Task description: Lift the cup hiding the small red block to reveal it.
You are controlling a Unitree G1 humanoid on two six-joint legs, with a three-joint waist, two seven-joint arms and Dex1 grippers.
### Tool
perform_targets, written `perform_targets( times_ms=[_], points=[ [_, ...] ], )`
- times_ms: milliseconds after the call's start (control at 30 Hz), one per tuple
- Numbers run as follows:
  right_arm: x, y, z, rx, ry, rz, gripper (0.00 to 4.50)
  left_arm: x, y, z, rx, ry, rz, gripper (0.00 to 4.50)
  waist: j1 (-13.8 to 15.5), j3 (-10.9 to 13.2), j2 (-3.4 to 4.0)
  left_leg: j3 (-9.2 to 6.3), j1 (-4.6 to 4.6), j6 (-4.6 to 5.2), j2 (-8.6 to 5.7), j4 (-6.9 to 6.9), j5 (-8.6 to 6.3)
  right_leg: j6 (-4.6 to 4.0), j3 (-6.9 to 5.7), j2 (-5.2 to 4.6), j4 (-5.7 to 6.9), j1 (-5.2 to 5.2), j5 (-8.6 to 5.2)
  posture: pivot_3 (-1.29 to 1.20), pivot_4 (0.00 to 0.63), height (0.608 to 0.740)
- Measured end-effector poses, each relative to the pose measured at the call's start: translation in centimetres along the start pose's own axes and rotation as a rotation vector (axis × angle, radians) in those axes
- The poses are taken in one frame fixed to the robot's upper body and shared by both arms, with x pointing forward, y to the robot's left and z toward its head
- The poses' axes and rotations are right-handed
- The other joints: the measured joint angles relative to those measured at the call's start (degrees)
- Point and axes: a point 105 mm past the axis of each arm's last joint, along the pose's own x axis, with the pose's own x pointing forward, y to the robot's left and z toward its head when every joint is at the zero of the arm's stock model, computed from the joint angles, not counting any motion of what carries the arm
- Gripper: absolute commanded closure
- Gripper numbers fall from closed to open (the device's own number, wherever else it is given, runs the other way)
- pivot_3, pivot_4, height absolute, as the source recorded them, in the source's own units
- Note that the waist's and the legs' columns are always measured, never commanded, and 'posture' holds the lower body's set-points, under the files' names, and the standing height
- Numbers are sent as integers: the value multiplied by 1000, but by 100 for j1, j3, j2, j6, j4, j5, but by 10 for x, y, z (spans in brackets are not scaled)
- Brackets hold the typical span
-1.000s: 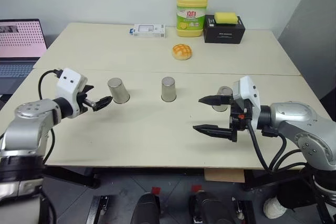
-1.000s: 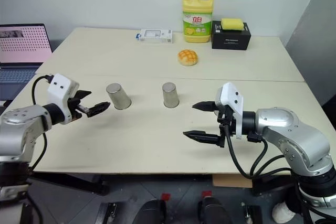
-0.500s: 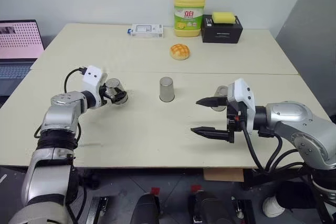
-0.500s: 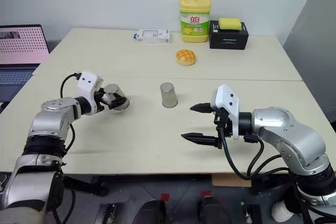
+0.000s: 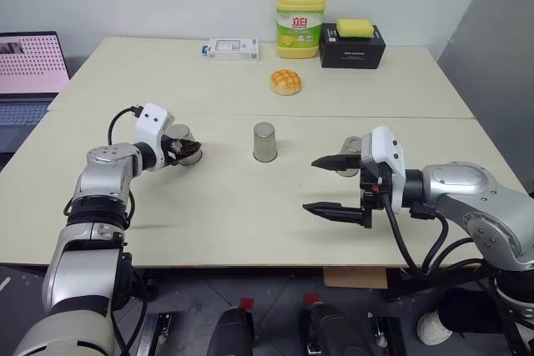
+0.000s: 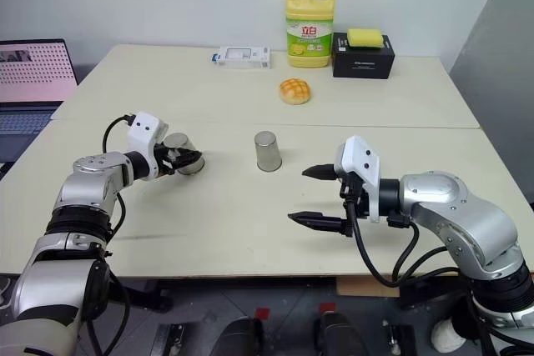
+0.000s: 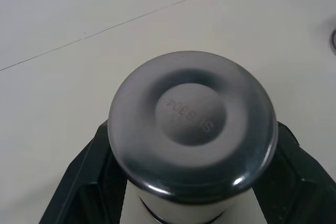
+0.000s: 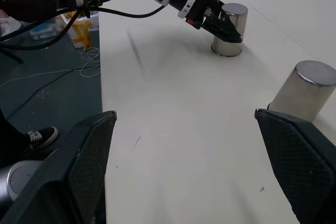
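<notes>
Left hand [image 5: 185,153] clamped around cup [image 5: 187,142], left of tabletop [image 5: 250,214] centre, upright. Right hand [image 5: 327,186] spread wide over bare near-right tabletop, well inside edge.

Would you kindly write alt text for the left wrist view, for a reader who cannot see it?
An upside-down silver cup stands on a pale table, seen from above, with the left gripper shut on its sides, one black finger on each side. A thin seam crosses the table behind it.
</notes>
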Motion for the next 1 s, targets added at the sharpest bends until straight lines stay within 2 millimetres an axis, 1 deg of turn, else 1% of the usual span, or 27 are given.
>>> perform_targets(
  times_ms=[100, 167, 200, 300, 333, 400, 567, 667, 800, 867, 933, 1000],
  points=[
    [0, 0, 0, -1, 0, -2, 0, -4, -3, 4, -9, -22, -23, 1757, -3, 0, 0, 0, 0, 0, 3, 0, 0, 0, 1, 0, 0, -1, 0, 0, 150, 740],
    [0, 0, 0, -1, 0, -4, 0, -10, -4, 11, -21, -50, -34, 1757, -6, 0, 0, -2, -2, 0, 5, 0, 0, 0, 0, 0, 0, -2, 0, 0, 150, 740],
    [0, 0, 0, 0, 0, -4, 0, -15, -2, 19, -33, -76, -30, 1757, -7, 1, -2, -5, -3, -1, 7, 0, 0, 0, 0, 0, 0, -2, 0, 0, 150, 740],
    [0, 0, 0, 0, 0, -5, 0, -32, 12, 41, -39, -153, 29, 1757, -7, 1, -2, -6, 2, -1, 6, 0, 0, 0, 1, 0, 2, -1, 0, 0, 150, 740],
    [0, 0, 0, 0, -1, -6, 0, -36, 18, 44, -36, -163, 57, 1757, -6, 1, -1, -7, 4, -1, 5, 0, 0, 0, 2, 0, 2, 0, 0, 0, 150, 740],
    [0, -1, -1, 0, 0, -6, 0, -41, 28, 44, -49, -169, 117, 1757, -3, 1, -1, -5, 6, -1, 5, 1, 0, 1, 2, -1, 2, 3, 0, 0, 150, 740],
    [1, -2, -2, -1, 0, 1, 0, -44, 49, 26, -107, -136, 258, 1757, -1, 1, -2, -5, 4, 0, 5, 9, 0, 6, 4, -1, 1, 5, 3, 0, 150, 740],
    [1, -4, -4, 1, 2, -5, 0, -45, 60, 9, -121, -94, 334, 1757, 0, 1, -2, -2, 3, 0, 5, 9, 0, 6, 2, -3, 1, 4, 3, 0, 150, 740],
    [1, -5, -5, 2, 5, -3, 0, -47, 70, -13, -164, -52, 400, 1757, 2, 1, -2, -2, 0, -1, 5, 9, 0, 6, -2, -3, 0, 4, 3, 0, 150, 740],
    [1, -4, -5, 2, 5, 4, 0, -46, 71, -21, -182, -41, 407, 1757, 1, 1, -3, -2, -1, -1, 6, 9, 0, 6, -3, -3, 0, 4, 3, 0, 150, 740],
    [1, -4, -5, 2, 5, 7, 0, -44, 69, -28, -198, -29, 403, 1049, 1, 1, -3, -2, -1, -1, 6, 10, 0, 6, -3, -4, 0, 4, 3, 0, 150, 740],
    [2, -3, -5, 2, 4, 10, 0, -42, 67, -33, -212, -18, 392, 637, 1, 0, -3, 0, -1, -1, 6, 11, 0, 6, -3, -4, 0, 4, 3, 0, 150, 740]
  ],
)
